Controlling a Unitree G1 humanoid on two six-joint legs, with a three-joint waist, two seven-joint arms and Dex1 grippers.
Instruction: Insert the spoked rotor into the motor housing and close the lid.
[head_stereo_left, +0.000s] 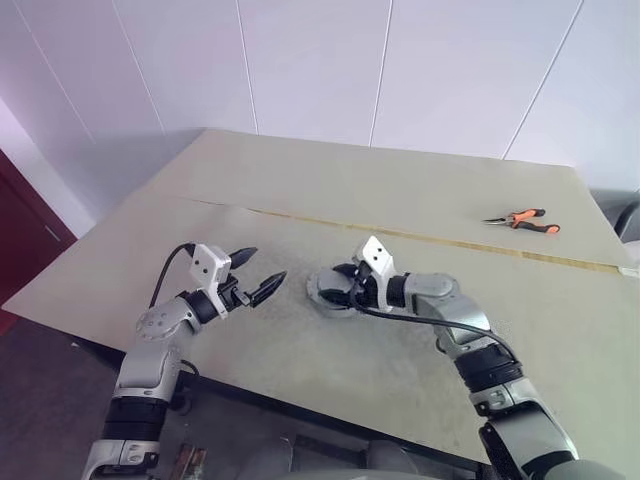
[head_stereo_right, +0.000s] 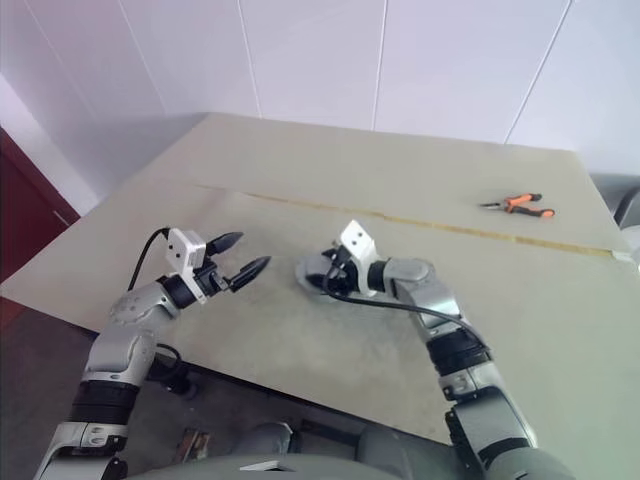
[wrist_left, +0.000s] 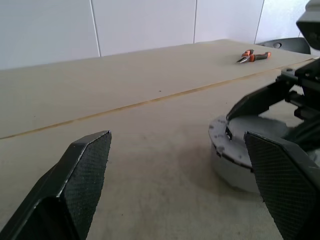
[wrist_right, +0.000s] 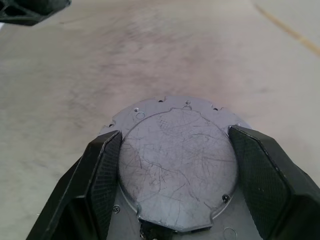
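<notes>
The short round silvery motor housing (wrist_right: 175, 170) on the beige table (head_stereo_left: 400, 190) is clasped by the right gripper (wrist_right: 175, 175); the left gripper (head_stereo_left: 258, 272) is held unclenched nearby.

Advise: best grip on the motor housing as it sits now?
Take the motor housing across its round side wall, from above. It seems to lie flat, pale underside up, offering no handle. The right gripper already straddles it, one finger on each side.

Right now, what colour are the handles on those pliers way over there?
Orange and black; the pliers show best in the left eye view.
</notes>
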